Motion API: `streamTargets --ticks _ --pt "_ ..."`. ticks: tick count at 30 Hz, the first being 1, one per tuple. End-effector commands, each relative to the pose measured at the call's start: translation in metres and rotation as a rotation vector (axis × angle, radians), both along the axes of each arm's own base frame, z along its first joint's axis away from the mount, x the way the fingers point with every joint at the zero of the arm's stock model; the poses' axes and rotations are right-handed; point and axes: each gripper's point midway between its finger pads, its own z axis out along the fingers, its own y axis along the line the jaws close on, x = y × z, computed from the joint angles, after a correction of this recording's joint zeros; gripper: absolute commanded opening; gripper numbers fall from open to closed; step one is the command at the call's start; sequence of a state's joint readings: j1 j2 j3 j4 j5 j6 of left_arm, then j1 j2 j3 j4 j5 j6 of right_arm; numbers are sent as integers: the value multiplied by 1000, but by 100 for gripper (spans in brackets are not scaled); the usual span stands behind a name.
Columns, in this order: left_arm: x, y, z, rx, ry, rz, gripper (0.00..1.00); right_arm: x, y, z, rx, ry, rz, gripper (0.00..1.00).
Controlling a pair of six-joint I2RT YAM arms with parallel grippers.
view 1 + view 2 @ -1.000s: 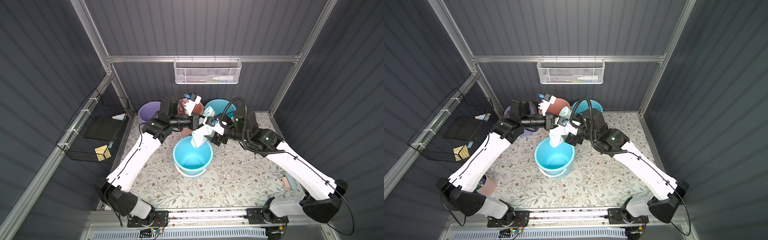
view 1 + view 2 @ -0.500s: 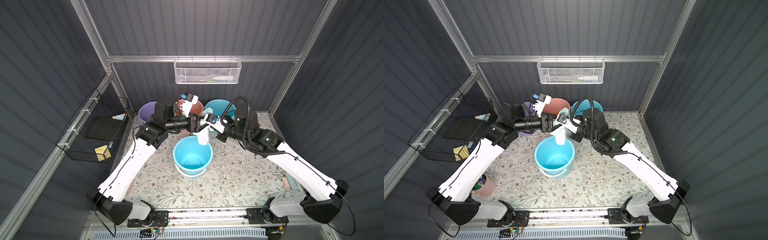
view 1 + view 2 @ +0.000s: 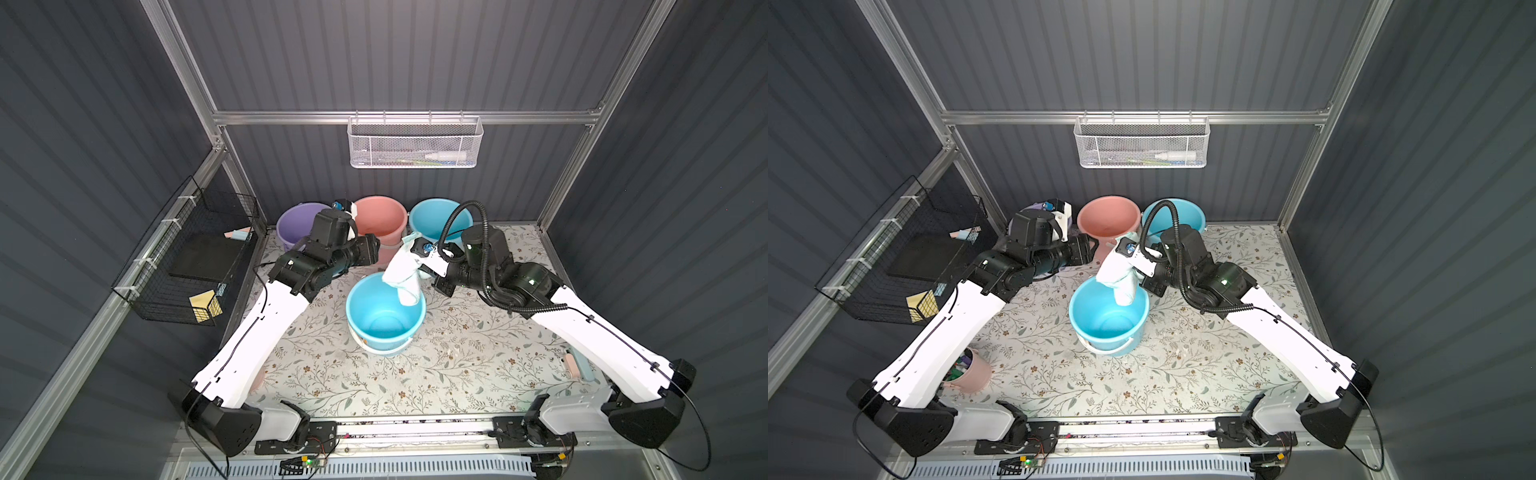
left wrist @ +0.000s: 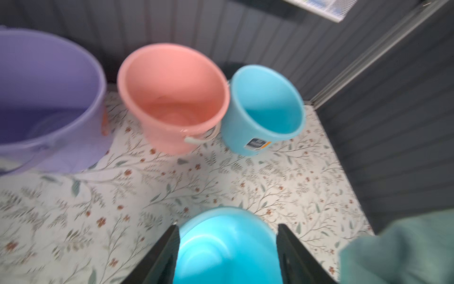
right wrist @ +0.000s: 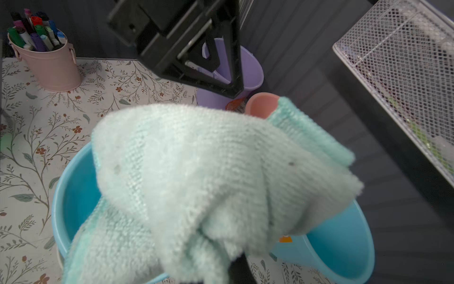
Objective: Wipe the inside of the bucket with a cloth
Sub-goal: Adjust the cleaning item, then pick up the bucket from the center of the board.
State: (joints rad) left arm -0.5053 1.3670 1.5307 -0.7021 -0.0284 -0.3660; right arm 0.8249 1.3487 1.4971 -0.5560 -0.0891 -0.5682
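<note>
The blue bucket [image 3: 384,318] [image 3: 1106,320] stands upright at the middle of the floral table. A pale mint cloth [image 3: 404,270] [image 3: 1119,272] hangs over its far rim, the lower end dipping into its mouth. My right gripper [image 3: 422,266] is shut on the cloth, which covers its fingers and fills the right wrist view [image 5: 208,177]. My left gripper [image 4: 228,225] stands open and holds nothing. It is left of the cloth, clear of it, above the bucket's far left side [image 3: 372,254]. Between its fingers I see the bucket [image 4: 226,250], with the cloth [image 4: 398,248] off to one side.
A purple bucket [image 3: 296,224], a pink bucket [image 3: 380,216] and a second blue bucket [image 3: 436,216] line the back wall. A pink cup of markers [image 3: 967,372] stands beside the left arm's base. A white mesh basket [image 3: 415,143] hangs on the back wall, a black wire basket [image 3: 195,266] on the left wall.
The left gripper opened, let go of the cloth and drew back to the left. The right gripper shut on the cloth and now holds it alone over the bucket.
</note>
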Motion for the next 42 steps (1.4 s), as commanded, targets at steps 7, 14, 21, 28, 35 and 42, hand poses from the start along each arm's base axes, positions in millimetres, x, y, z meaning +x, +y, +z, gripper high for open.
streamTargets --ticks 7,14,21,28,35,42 --pt "-31 15 -128 7 321 106 61 -15 11 -16 -17 78 46 0" --pt "-35 16 -157 14 365 113 54 -24 30 -38 -53 151 106 0" --pt "-34 15 -162 25 366 103 26 -31 44 -64 -87 223 150 0" --pt "-26 18 -144 42 307 111 1 -30 50 -94 -154 277 159 0" --pt "-13 29 -98 113 135 99 0 -16 39 -112 -220 237 81 0" --pt "-17 23 -47 90 -34 21 0 -2 25 -127 -289 177 6 0"
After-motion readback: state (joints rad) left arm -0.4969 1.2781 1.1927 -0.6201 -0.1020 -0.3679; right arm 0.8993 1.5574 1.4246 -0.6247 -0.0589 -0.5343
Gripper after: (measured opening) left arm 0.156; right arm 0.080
